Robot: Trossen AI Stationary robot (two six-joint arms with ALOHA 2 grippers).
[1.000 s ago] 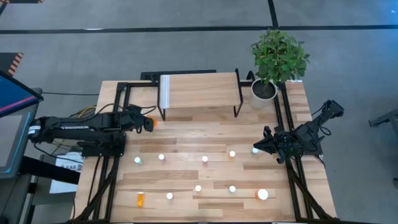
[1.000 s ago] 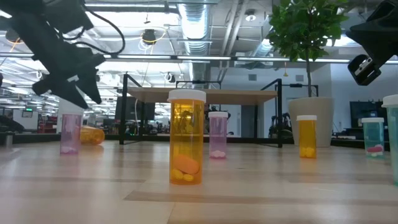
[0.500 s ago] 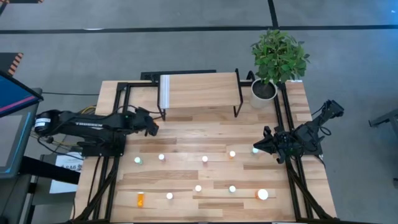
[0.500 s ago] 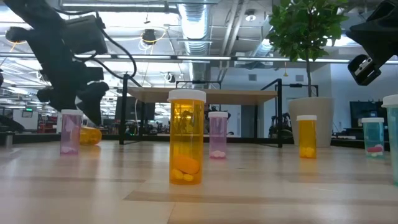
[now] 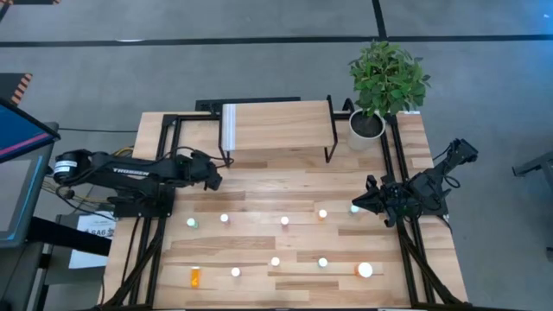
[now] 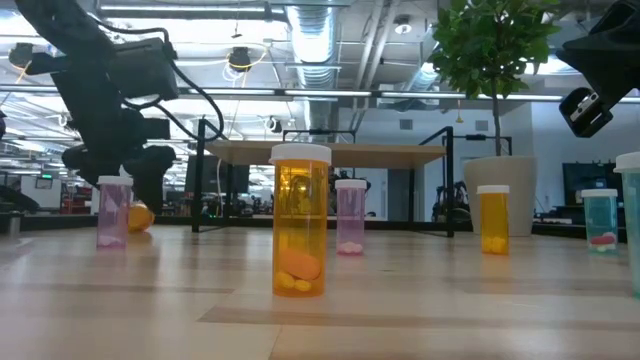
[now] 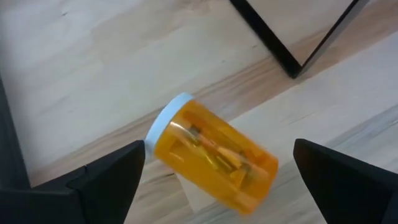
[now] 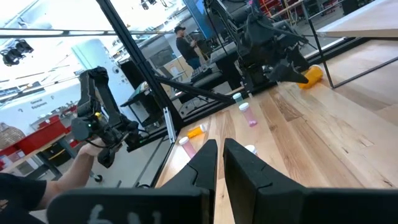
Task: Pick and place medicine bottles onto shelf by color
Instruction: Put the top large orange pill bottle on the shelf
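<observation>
Nothing sits on the shelf yet. The left gripper hangs wide open over an orange bottle lying on its side between its fingers, ungrasped. The right gripper waits slightly open; the other bottles stand beyond.

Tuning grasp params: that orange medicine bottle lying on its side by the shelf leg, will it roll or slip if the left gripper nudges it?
Likely rolls: the orange medicine bottle with the white cap lies on its side on the wooden tabletop, between the open left gripper fingers. Probably light: it looks mostly empty, holding few pills. Its smooth plastic wall may slip under off-centre contact.
</observation>
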